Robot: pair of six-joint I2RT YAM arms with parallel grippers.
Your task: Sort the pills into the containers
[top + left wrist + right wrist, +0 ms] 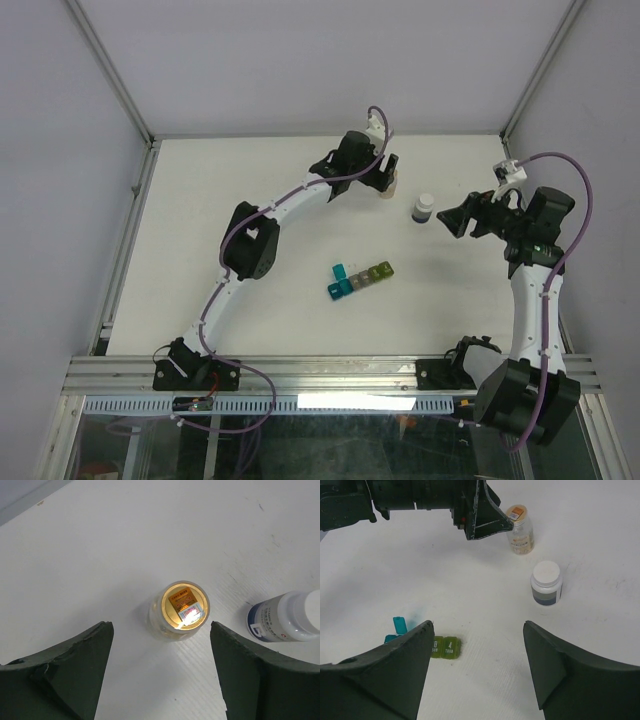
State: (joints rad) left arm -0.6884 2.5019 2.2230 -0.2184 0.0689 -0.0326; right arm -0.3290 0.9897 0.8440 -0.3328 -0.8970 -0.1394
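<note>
Fingers (pixel 65 670) of the left gripper (pixel 160 630) are hovering apart over the tan-capped clear bottle (pixel 184 611); right gripper (pixel 477 625) is hanging open nearby. Compartment strip (pixel 360 278) is lying in front of both. Pre-grasp, apparently: next, descending and closing.

The right claw (pixel 477 630) hides most of the containers (pixel 445 647); the white-capped bottle (pixel 280 622) runs off the left wrist view's edge.

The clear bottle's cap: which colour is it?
The cap is golden tan; clearest in left wrist view.

Overhead view, two close wrist views
</note>
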